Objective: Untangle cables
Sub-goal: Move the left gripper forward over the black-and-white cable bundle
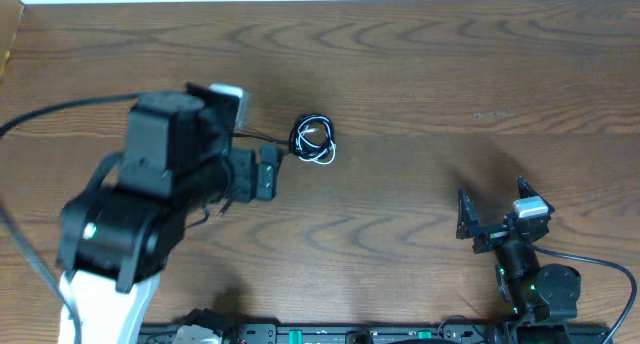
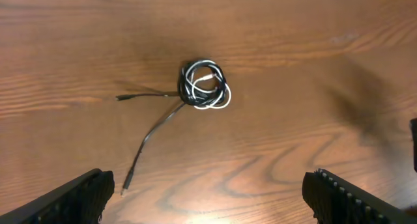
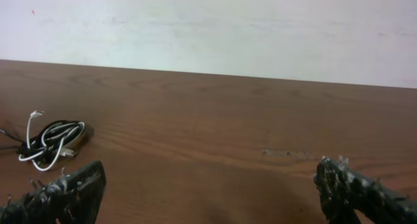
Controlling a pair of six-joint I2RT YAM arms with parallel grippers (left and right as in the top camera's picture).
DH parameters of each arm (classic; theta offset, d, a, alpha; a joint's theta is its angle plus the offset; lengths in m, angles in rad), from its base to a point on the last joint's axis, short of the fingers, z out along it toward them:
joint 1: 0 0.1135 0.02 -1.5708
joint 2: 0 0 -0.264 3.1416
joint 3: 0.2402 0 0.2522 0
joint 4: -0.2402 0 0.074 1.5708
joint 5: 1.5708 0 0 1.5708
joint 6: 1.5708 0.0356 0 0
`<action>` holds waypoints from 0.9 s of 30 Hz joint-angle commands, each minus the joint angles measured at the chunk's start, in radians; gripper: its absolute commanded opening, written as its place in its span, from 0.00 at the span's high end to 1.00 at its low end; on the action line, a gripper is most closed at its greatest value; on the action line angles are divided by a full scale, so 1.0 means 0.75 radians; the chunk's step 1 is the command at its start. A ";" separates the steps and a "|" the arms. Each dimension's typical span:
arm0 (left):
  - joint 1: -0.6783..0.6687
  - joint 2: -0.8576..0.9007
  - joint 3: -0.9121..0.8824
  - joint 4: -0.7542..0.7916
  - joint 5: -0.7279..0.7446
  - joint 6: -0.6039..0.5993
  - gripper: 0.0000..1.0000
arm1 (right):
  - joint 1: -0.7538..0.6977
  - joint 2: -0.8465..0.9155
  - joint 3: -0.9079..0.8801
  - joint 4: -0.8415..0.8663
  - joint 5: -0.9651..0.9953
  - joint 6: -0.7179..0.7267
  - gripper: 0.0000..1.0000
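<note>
Nearest the front edge of the wooden table (image 1: 420,84), the right gripper (image 1: 497,216) rests with jaws wide apart and empty, well apart from the cables. The left gripper (image 2: 208,185), jaws likewise spread on nothing, hangs near the cables (image 2: 205,86): one small knotted coil mid-table, one white cord (image 2: 215,107) wound with black cord, two thin black tails (image 2: 153,129) with plug ends trailing out flat.

this is looking like a robotics lab bench. a left arm (image 1: 150,199) and a right arm (image 1: 535,284) are standing at the near edge of a wood-grain table (image 1: 420,74), with a black equipment rail (image 1: 330,335) running between their bases and a thick black wire (image 1: 60,109) trailing off. a plain white wall (image 3: 208,28) is backing the table, and a small knot of cables (image 1: 314,140) is lying on it.
</note>
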 commanded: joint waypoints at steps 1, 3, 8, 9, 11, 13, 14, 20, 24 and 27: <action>-0.004 0.073 0.026 0.009 0.024 0.022 0.02 | 0.012 -0.007 -0.002 -0.006 0.001 -0.020 0.01; -0.004 0.117 0.026 0.009 0.024 0.022 0.02 | 0.012 -0.007 -0.002 -0.006 0.001 -0.020 0.01; -0.004 0.247 0.026 0.151 0.021 0.023 0.22 | 0.012 -0.007 -0.002 -0.006 0.001 -0.020 0.01; -0.004 0.273 0.026 0.210 0.008 0.023 0.45 | 0.012 -0.007 -0.002 -0.006 0.001 -0.020 0.01; -0.004 0.320 0.026 0.332 -0.079 0.022 0.92 | 0.012 -0.007 -0.002 -0.006 0.001 -0.020 0.01; -0.004 0.368 0.026 0.469 -0.174 0.021 0.93 | 0.012 -0.007 -0.002 -0.006 0.001 -0.020 0.01; -0.004 0.384 0.026 0.517 -0.195 0.019 0.92 | 0.012 -0.007 -0.002 -0.006 0.001 -0.020 0.01; -0.003 0.430 0.026 0.713 -0.396 -0.131 0.92 | 0.012 -0.007 -0.002 -0.006 0.001 -0.020 0.01; -0.003 0.436 0.025 0.752 -0.426 -0.261 0.92 | 0.012 -0.007 -0.002 -0.006 0.001 -0.020 0.01; -0.003 0.449 0.025 0.751 -0.426 -0.372 0.92 | 0.012 -0.007 -0.002 -0.006 0.001 -0.020 0.01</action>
